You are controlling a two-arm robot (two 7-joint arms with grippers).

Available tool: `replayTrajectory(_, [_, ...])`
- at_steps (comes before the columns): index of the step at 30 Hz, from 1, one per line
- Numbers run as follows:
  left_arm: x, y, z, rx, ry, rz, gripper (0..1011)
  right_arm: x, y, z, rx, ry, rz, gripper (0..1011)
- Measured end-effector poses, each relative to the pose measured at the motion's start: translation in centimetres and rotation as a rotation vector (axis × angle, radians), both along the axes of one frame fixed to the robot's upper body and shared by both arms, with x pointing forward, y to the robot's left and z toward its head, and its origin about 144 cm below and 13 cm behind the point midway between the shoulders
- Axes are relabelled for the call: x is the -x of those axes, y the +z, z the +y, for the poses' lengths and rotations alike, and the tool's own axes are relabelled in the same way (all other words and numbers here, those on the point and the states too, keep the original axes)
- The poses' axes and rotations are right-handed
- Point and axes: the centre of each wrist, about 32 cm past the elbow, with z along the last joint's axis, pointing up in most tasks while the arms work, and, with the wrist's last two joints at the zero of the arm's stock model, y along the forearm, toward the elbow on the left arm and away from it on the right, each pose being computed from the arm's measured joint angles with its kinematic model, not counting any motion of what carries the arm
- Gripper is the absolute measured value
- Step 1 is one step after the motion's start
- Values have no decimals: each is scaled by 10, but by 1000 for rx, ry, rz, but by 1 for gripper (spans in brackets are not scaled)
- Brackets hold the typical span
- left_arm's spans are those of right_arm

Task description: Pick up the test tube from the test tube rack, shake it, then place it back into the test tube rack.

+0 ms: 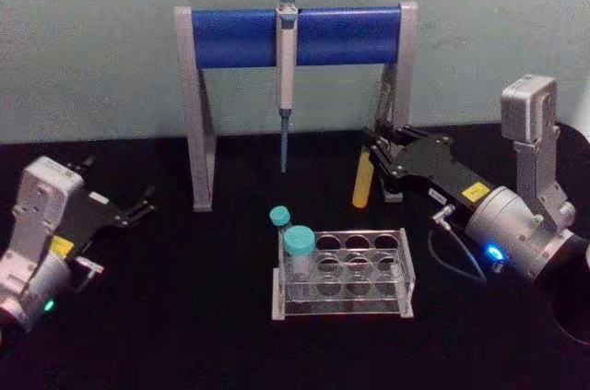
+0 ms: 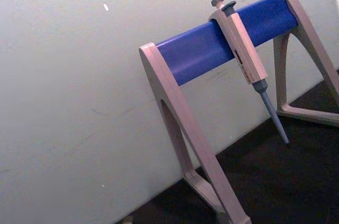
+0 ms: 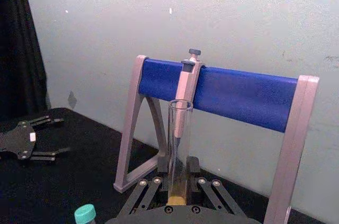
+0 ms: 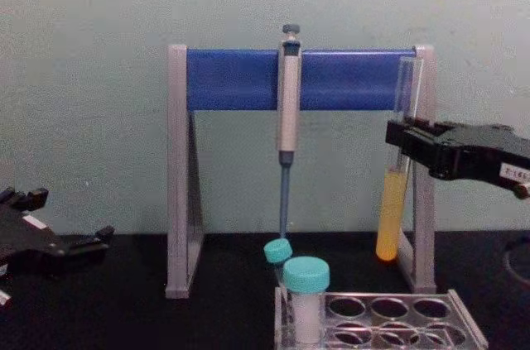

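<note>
Where the black table (image 1: pixel 184 335) meets a pale green wall (image 1: pixel 92 40), the right gripper (image 4: pixel 403 145) reaches in level, clamped on the test tube (image 4: pixel 392 201), upright in the air behind the test tube rack (image 1: pixel 346 309). The left gripper (image 1: pixel 140 206) rests low at the left, its fingers spread apart.

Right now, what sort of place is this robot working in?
Probably a laboratory bench: a grey pipette hangs on a blue-barred grey stand, a clear plastic test tube rack holds a teal-capped white vial, and the right pincer grips a slim glass test tube of yellow-orange liquid. The left pincer sits open.
</note>
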Motion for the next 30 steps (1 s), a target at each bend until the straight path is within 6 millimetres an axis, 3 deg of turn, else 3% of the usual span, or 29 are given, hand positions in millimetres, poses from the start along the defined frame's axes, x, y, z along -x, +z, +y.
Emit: replayTrajectory(30, [0,0,0,0,0,0,1010,0,3,-5,1,19,0,214])
